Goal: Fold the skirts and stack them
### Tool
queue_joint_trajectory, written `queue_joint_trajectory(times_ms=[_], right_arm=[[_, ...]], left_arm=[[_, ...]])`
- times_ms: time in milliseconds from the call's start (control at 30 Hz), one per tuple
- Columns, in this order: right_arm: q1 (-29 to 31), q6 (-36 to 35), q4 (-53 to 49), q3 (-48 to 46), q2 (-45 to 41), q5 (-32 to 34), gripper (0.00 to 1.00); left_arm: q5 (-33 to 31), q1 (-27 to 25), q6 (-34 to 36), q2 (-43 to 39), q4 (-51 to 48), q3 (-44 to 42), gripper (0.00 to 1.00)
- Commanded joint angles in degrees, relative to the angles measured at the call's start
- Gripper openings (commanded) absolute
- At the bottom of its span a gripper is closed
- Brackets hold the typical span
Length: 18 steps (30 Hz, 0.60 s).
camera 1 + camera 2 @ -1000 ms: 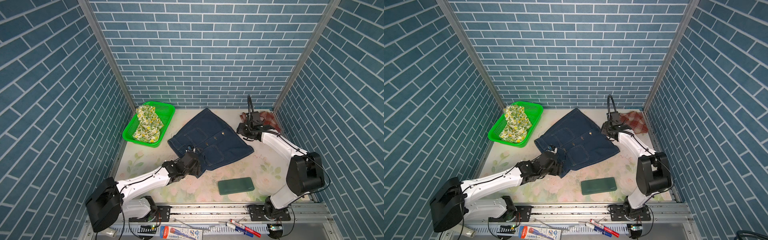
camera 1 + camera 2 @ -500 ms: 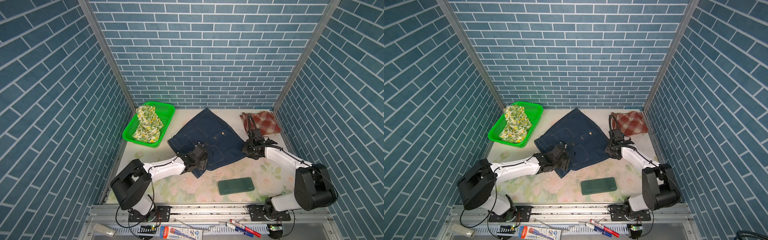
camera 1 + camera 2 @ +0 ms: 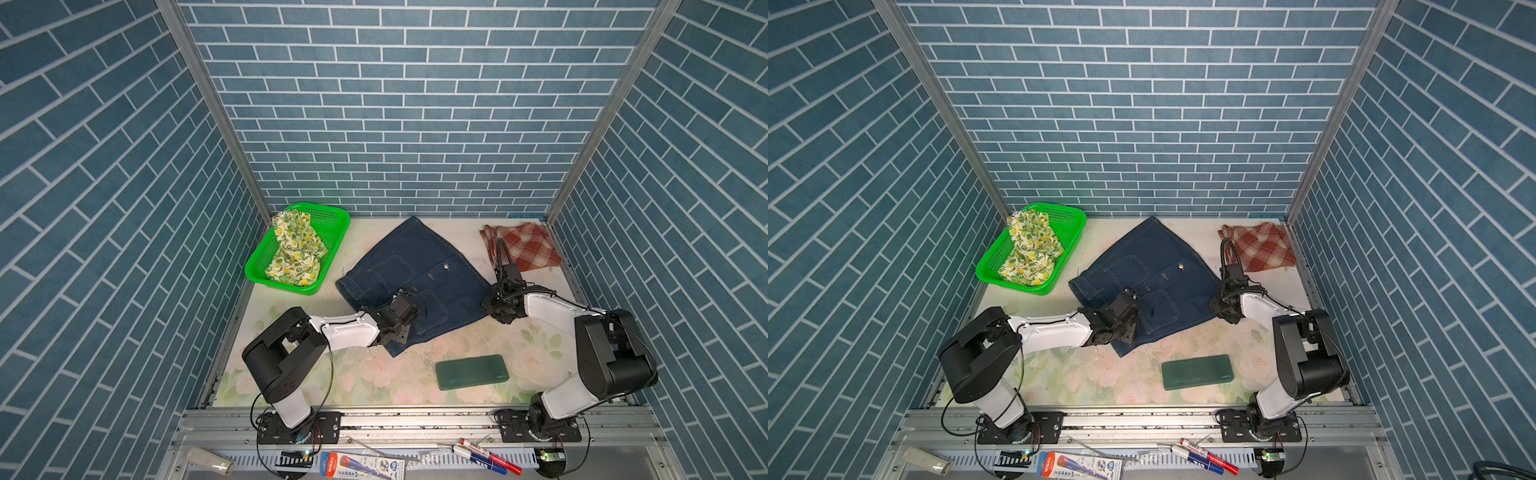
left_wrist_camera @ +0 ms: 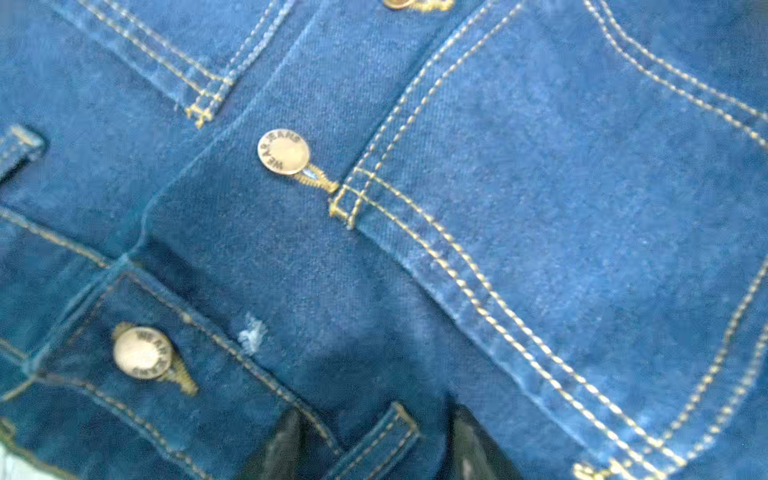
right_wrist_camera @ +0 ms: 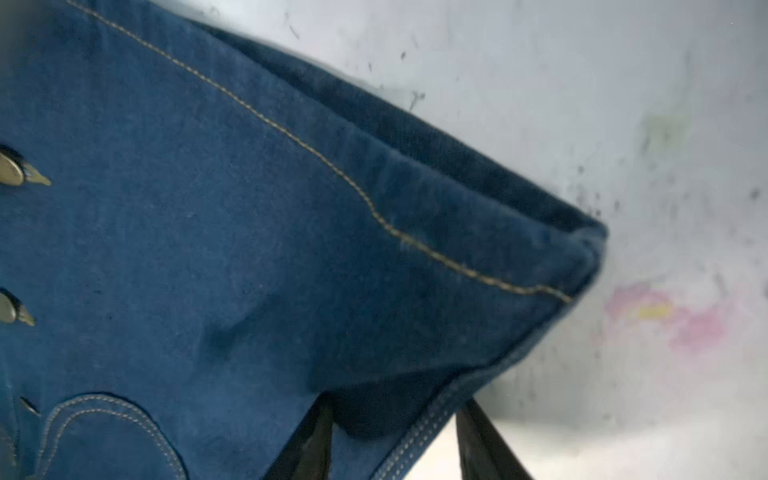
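Straddling denim skirt at two edges

Spread flat mid-frame in both top views. Bracketed at lower-left waistband by left gripper, at right hem corner by right gripper, jaws apart with cloth between; cannot tell whether clamped. Flanked upper right by plaid skirt, left by lemon skirt in green basket

Denim skirt lies spread mid-frame on the desk — left pincer at its lower-left edge, right pincer at its right corner; plaid skirt upper right.
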Motion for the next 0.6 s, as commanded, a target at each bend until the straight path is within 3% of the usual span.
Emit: queue_joint_trajectory(times_ms=[0,133,267,400,567], right_arm=[[-1.1,-0.2,2.5,1.1,1.6,-0.8,0.31],[-1.5,-3.8,3.8,5.1,3.7,-0.1,0.24],[-1.5,-6.6,3.9,9.4,7.1,-0.1,0.19],[-0.7,-7.3,4.9,12.8,9.8,-0.8,0.05],[2.3,-8.9,3.3,17.4,11.9,0.8,0.03]], left_arm=[[6.6,-0.7,-2.5,1.4,0.9,-3.8,0.42],[6.8,-4.0,-4.1,0.8,1.0,-4.2,0.32],[7.3,-6.8,-5.8,0.0,0.8,-4.0,0.31],[6.7,-7.6,-6.5,-1.6,-0.9,-4.6,0.30],[1.6,-6.9,-6.2,-3.6,-6.3,-4.7,0.30]])
